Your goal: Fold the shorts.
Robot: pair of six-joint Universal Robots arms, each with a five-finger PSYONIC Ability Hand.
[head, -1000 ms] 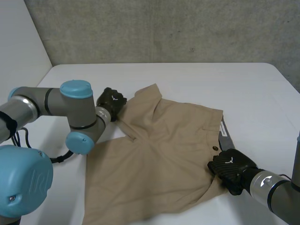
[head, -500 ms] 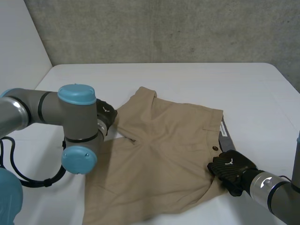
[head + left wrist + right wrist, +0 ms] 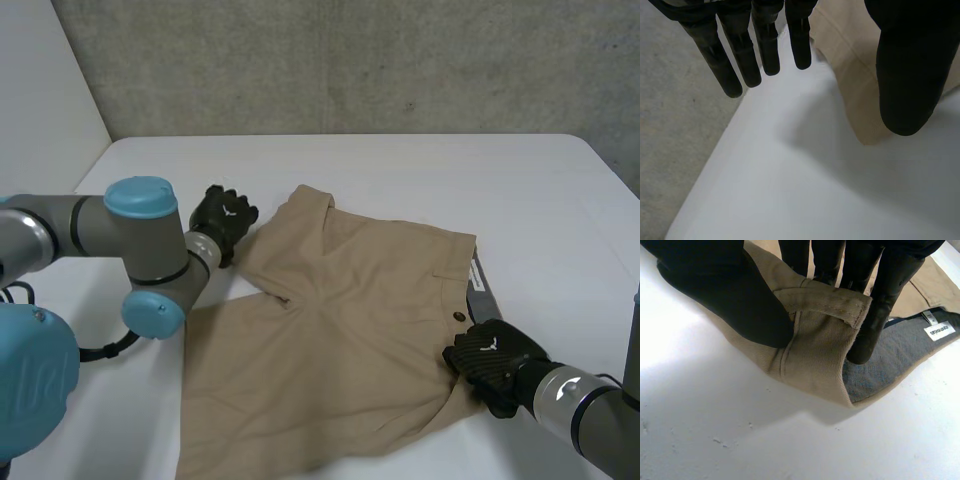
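While the right hand (image 3: 492,362) pinches the shorts (image 3: 340,330), the left hand (image 3: 224,215) hangs spread, empty. Pinch the hem (image 3: 852,85) beside its thumb.

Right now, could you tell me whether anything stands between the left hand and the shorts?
Nothing visible does. The left hand, fingers straight, is beside a leg edge of the shorts, with bare white table under its fingers. The right hand pinches the waistband.
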